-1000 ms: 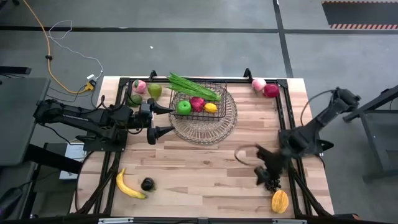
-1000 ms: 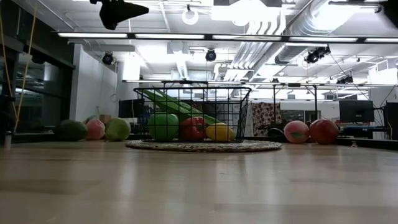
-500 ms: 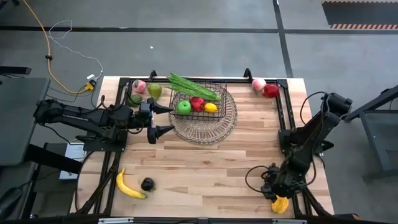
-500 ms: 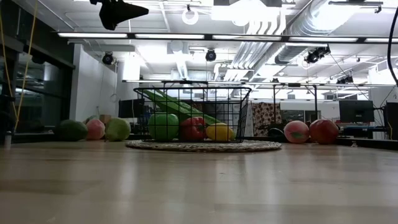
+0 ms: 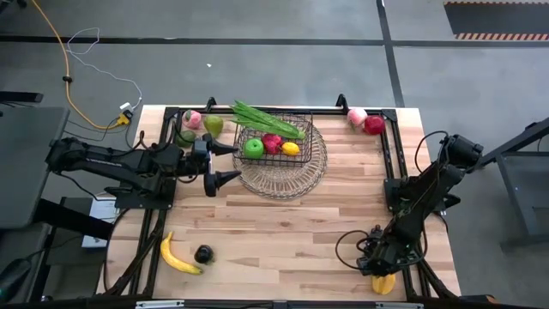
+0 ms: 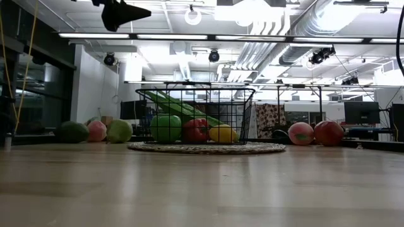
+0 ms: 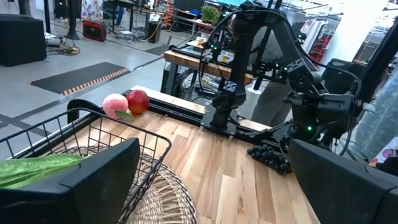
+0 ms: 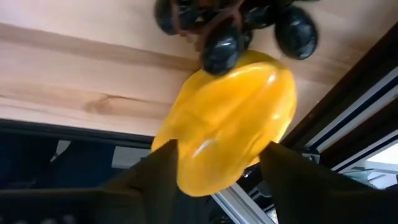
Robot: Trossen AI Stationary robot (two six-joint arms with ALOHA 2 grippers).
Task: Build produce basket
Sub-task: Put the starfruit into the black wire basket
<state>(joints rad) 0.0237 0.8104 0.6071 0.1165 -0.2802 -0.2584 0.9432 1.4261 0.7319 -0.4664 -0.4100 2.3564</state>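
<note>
Pale wooden plank table (image 5: 283,232) bordered by a dark metal frame, seen from above against grey floor. Upper centre of high view: dark thin-wire rectangular basket (image 5: 273,142) seated on a paler round woven-wire tray (image 5: 296,176), holding a green apple (image 5: 253,148), a red fruit (image 5: 272,142), a yellow lemon (image 5: 291,148) and a long green leafy bunch (image 5: 268,120) laid across its far rim. Upper left, beside the basket: pink peach (image 5: 192,118), pale green pear (image 5: 213,125) and a darker green fruit (image 5: 186,136). Upper right corner: second pink peach (image 5: 356,116) touching a red apple (image 5: 373,125). Lower left: yellow banana (image 5: 178,256) just beside a dark plum (image 5: 203,254). Lower right corner: right gripper (image 5: 383,268) lowered over a yellow-orange star fruit, fingers parted and straddling the fruit, not visibly clamped; dark grape cluster (image 8: 236,28) touching the star fruit's far end. Left gripper (image 5: 225,163) at left of basket, level above the table, fingers spread wide, holding nothing.
</note>
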